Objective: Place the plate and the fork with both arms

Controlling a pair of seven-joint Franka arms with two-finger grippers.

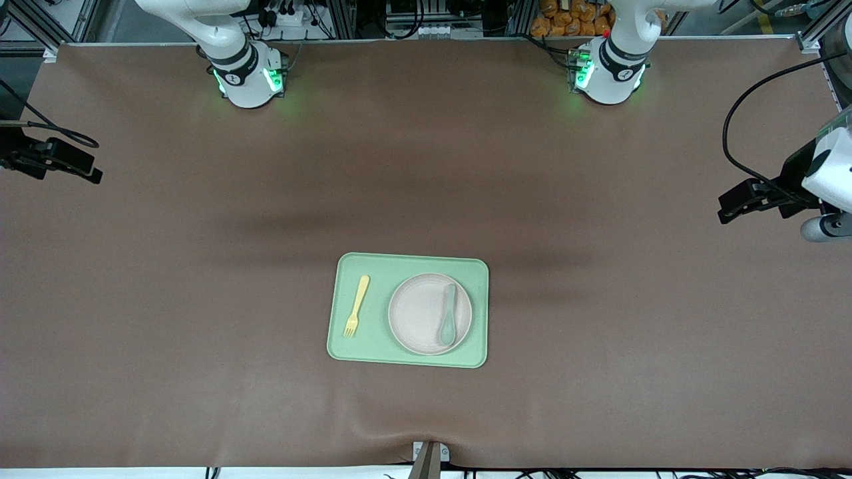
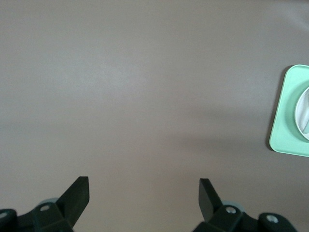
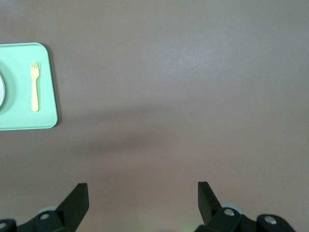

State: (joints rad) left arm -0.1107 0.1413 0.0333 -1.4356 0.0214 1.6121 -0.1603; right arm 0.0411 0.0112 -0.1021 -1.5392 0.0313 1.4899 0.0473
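Currently we see both grippers, left [image 2: 144, 193] and right [image 3: 143, 195], spread empty at opposite table ends; fork [image 1: 356, 306] beside plate [image 1: 419, 313] on tray [image 1: 406, 265].

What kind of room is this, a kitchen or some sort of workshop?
Likely a robotics lab: two arms bolted to a covered table, metal framing and cables along its edge, and toy-like dishes, a plate and fork, on a tray.

This is a robotics lab test bench. A wide tabletop [image 1: 200, 299] under a plain brown mat carries two white jointed robot arms on green-lit bases [image 1: 249, 80] [image 1: 609, 76]. Beside those bases, past the tabletop's edge, run aluminium framing rails [image 1: 30, 26], bundled black cables [image 1: 293, 16] and a heap of orange bags [image 1: 572, 18]. A black gripper overhangs the mat at the right arm's end.
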